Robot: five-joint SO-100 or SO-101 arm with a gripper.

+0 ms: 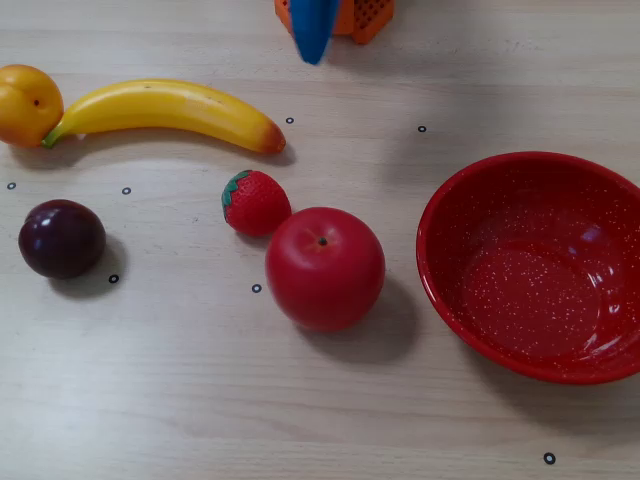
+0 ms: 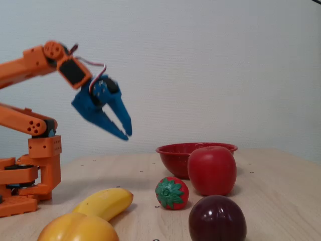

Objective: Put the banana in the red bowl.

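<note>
The yellow banana (image 1: 165,110) lies across the far left of the table, its green stem against a round orange-yellow fruit (image 1: 28,103). In a fixed view from the side, the banana (image 2: 105,201) is low at the front. The red bowl (image 1: 470,180) stands at the right with nothing in it, and its wall (image 2: 173,158) shows behind the apple. My blue gripper (image 2: 127,135) hangs in the air well above the table, pointing down, fingertips apart and holding nothing. From above, only the gripper's tip (image 1: 313,45) shows at the top edge, beyond the banana's brown end.
A red apple (image 1: 325,268) and a strawberry (image 1: 256,202) sit between the banana and the bowl. A dark plum (image 1: 62,238) lies at the left front. The orange arm base (image 2: 30,175) stands at the left of the side view.
</note>
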